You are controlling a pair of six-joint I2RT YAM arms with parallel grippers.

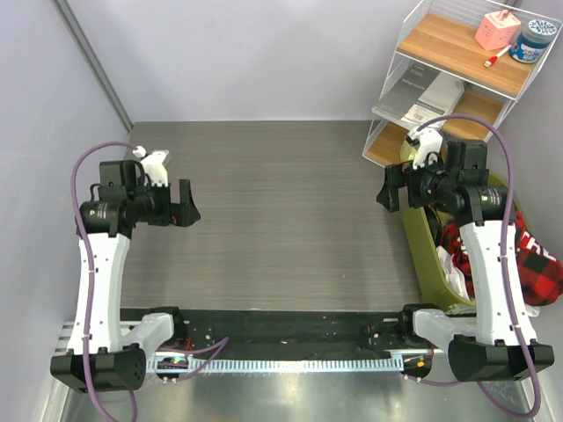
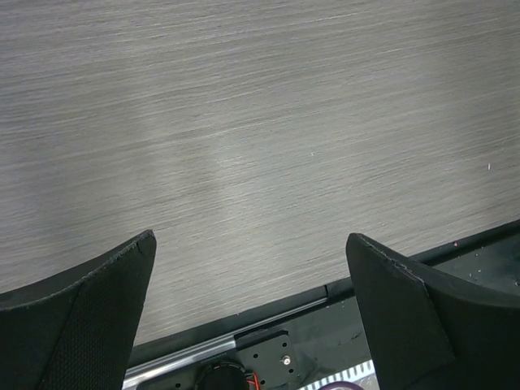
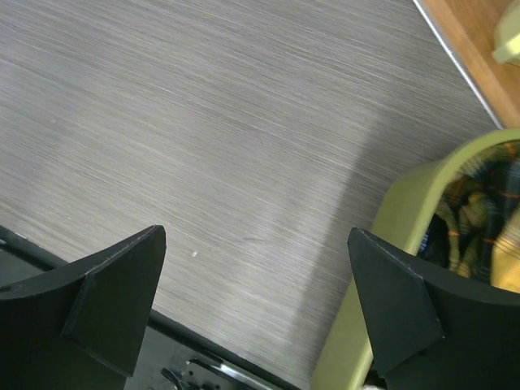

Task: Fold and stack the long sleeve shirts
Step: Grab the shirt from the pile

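Over on the left, the left arm [image 1: 92, 272] hangs above the grey worktop [image 1: 281, 202], jaws spread wide with nothing between them. Across the middle there's just wood grain. On to the right, where the right arm [image 1: 491, 264] hovers at the worktop's right edge. Its jaws are likewise spread and empty, close beside the olive bin [image 1: 420, 251].

And there are the long sleeve shirts [image 1: 538, 268], red-and-black check heaped in the bin and bulging out on its right, with white cloth [image 1: 453, 274] bunched beside them. None lies on the worktop, so I'd put the job at its very start.

Expect light, floppy cloth that sags and drags. A pinch on a top fold or a collar looks the best bet, lifted high to clear the rim.

Some of this is hard to read. The right arm covers much of the pile and the frame cuts off its right side, so I can't tell how many shirts there are. The right wrist view gives only a blurred sliver of yellowish plaid [image 3: 475, 203] inside the bin.
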